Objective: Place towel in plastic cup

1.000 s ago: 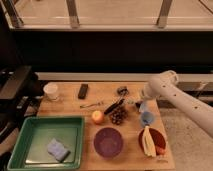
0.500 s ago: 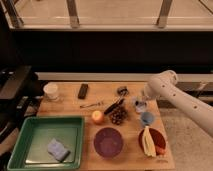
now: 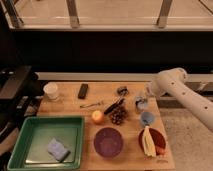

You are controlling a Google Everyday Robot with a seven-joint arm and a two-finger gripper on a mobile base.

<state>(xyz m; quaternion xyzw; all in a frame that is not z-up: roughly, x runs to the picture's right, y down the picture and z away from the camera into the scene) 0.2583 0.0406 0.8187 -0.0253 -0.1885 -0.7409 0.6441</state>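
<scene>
One towel (image 3: 143,106), likely soft, light, limp; gripper (image 3: 139,100) at right, jaws closed on its top; plastic cup (image 3: 146,118) just nearer.

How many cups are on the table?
2. The white cup stands at the back left; the plastic cup sits near the right edge, just in front of the gripper, which is shut on the towel. None looks hidden.

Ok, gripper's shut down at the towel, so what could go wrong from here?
1. The gripper is shut right at the towel, but how much cloth it caught is unclear; a thin pinch might slip on lifting.
2. The plastic cup is small, so the towel may drape over its rim or tip it.
3. The red plate sits close beside the cup and could get bumped.
</scene>
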